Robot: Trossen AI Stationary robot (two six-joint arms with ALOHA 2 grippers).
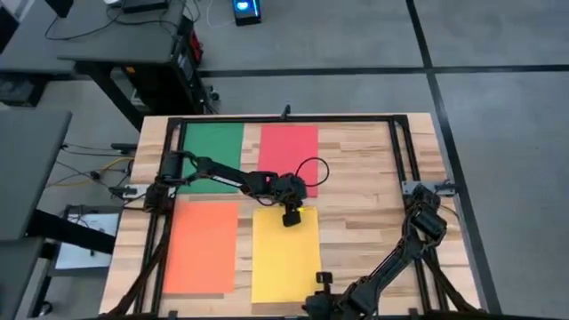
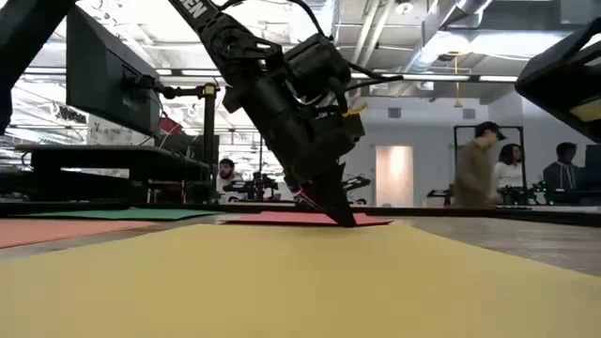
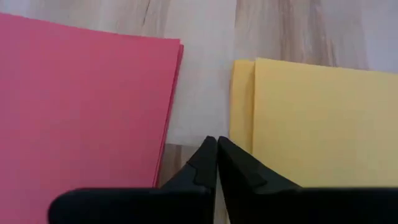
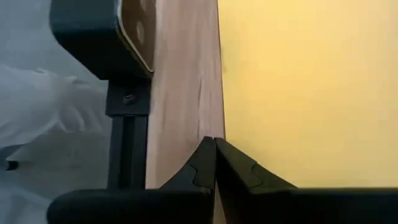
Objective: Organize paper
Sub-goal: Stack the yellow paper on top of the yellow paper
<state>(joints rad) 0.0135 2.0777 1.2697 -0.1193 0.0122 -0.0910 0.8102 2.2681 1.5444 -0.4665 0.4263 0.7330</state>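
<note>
Four paper stacks flat on table, apart, in two rows. Green paper near far-left corner; pink-red paper beside it. Orange paper near front-left edge; yellow paper at front centre, slightly fanned.

The left arm's dark two-finger claw is covering the far edge of the flat yellow paper sheet in the high view, so the contact there is not showing. The picture's bottom edge is cutting off the right arm's claw. In the left wrist view, the flat pink-red paper sheet is running out past the frame. People behind the wooden table are appearing clearly in the low view.
</note>
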